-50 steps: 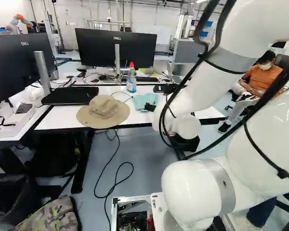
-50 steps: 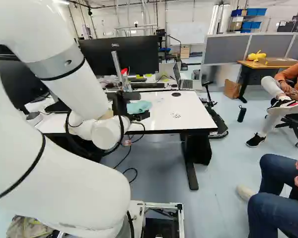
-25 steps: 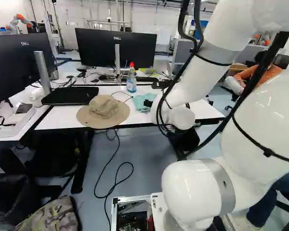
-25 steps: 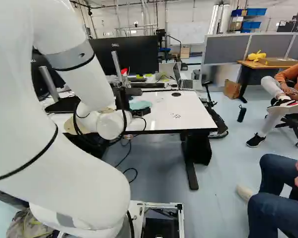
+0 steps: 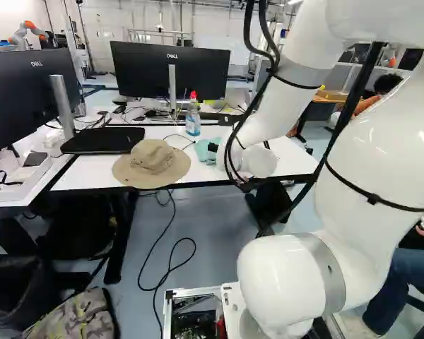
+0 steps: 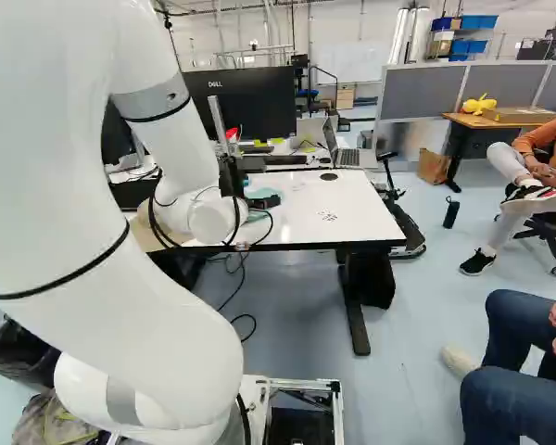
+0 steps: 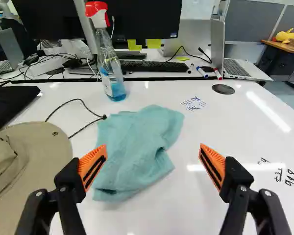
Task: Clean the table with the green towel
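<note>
1. With the towel as the dial's centre and twelve pointing straight ahead of the gripper point(image 6: 264, 201), the tan brimmed hat point(image 5: 152, 164) lies at nine o'clock on the white table point(image 7: 201, 215), and a flat black item point(image 7: 10, 100) sits at ten.
2. A thin black cable point(image 7: 76, 100) crosses the tabletop at about ten o'clock, its tip close by the towel's edge.
3. Upright at eleven o'clock, the spray bottle point(image 7: 110, 73) has a red head, a clear body and blue liquid low inside.
4. The towel point(image 7: 137, 142) is a soft blue-green, lying crumpled on the tabletop. Its far end is bunched into rounded folds; a deep crease runs in from its three o'clock side, and the nearer part spreads flatter, down to an uneven edge.
5. In the wrist view, the gripper point(image 7: 152, 159) is spread wide, its orange pads point(image 7: 92, 165) well apart. The towel lies ahead of and below it, largely within the span. Whether either finger touches the cloth, I cannot tell.
6. Blue handwriting point(image 7: 193, 103) marks the tabletop around one o'clock, near a round black disc point(image 7: 223, 89); black handwriting point(image 7: 286, 178) sits around three.
</note>
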Tool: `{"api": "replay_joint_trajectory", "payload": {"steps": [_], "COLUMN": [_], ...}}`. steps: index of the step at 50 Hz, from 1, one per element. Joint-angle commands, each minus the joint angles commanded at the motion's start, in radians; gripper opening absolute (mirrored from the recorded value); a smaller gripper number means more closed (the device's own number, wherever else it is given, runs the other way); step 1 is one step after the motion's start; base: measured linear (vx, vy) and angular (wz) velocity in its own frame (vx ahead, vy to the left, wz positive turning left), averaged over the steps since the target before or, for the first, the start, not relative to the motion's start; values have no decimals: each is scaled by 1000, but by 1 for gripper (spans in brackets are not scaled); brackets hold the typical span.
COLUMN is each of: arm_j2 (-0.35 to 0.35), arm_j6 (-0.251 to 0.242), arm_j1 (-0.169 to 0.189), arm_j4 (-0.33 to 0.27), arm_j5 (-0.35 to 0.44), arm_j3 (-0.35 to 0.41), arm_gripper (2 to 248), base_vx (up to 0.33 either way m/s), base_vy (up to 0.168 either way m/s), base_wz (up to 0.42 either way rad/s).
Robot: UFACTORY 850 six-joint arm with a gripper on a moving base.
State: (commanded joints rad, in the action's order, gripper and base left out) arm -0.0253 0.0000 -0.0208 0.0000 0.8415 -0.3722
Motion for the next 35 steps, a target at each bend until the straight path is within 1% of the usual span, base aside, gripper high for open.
{"api": "replay_joint_trajectory", "payload": {"steps": [19, 35], "arm_j2": [-96, -171], "arm_j6": [0, 0], "arm_j1": [-24, -48], "arm_j4": [16, 41], "arm_j5": [-51, -136], "arm_j3": [-102, -187], "arm_gripper": [247, 247], "base_vx": [0, 0], "base_vy": [0, 0], "base_wz": [0, 0]}}
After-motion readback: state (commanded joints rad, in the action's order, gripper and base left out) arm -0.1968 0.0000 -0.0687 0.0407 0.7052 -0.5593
